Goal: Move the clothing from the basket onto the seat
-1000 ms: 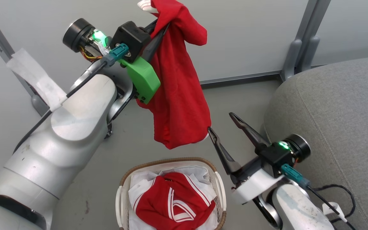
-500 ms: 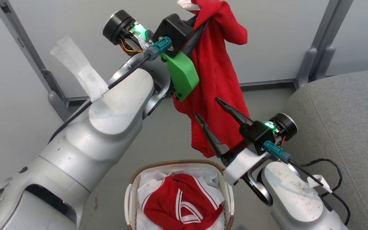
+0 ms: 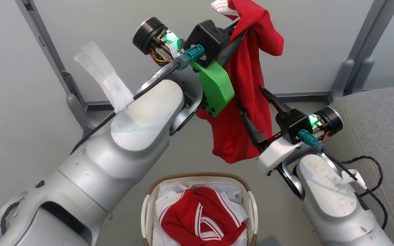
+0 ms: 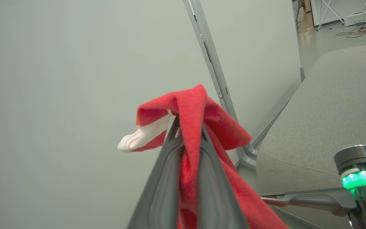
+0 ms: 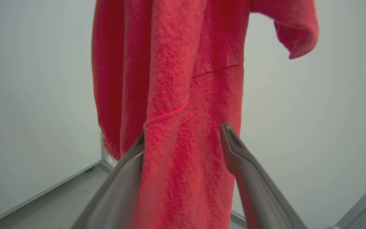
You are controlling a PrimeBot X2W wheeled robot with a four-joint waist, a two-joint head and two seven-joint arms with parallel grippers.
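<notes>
left gripper (image 4: 187, 130): your jaws are clamped on the red garment (image 3: 248, 68) at its top, 12 o'clock in head view; the rest hangs free.
right gripper (image 5: 183, 132): jaws wide apart, straddling the hanging cloth, not pinching.
basket (image 3: 197, 175): 6 o'clock, second red garment (image 3: 200, 222) on white liner (image 3: 169, 198).
seat (image 3: 381, 116): 3 o'clock.

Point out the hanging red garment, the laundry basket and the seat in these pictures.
hanging red garment (image 3: 248, 68), head view, on the middle of the draped fabric.
laundry basket (image 3: 145, 215), head view, on its white side handle at the view's left.
seat (image 3: 381, 112), head view, on the bare grey cushion top.
</notes>
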